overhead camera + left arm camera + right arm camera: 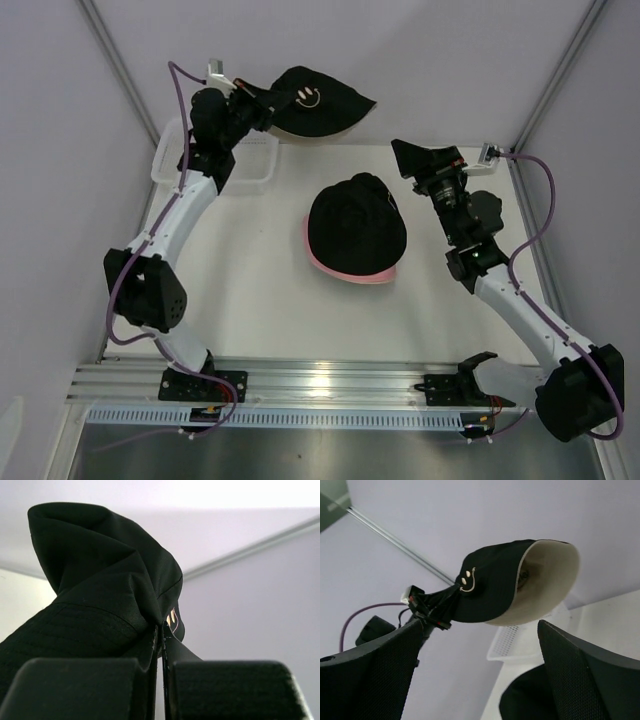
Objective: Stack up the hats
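overhead, the left arm [185,215] bends at its elbow by the table's left side and stretches toward the far left corner, wrist raised; the left gripper [262,108] is pinched fully closed on the crown of a black hat [322,102], which hangs aloft near that corner, close to the white mesh basket [255,172]; this hat bears a small light smiling mark [307,97], and from the right wrist its inside looks cream; the right arm [520,300] runs up the right side, forearm angled toward the far edge; the right gripper [428,160] stands with its fingers spread wide, nothing between them, aimed up toward the held hat; counted, three hats show: the one held aloft, a second black hat [355,225] lying crown up near the middle of the table [250,300], and a pink hat [350,273] under it, only its brim peeking out at the near side; whether anything more lies inside that pile is hard to tell from above; one basket, two arms
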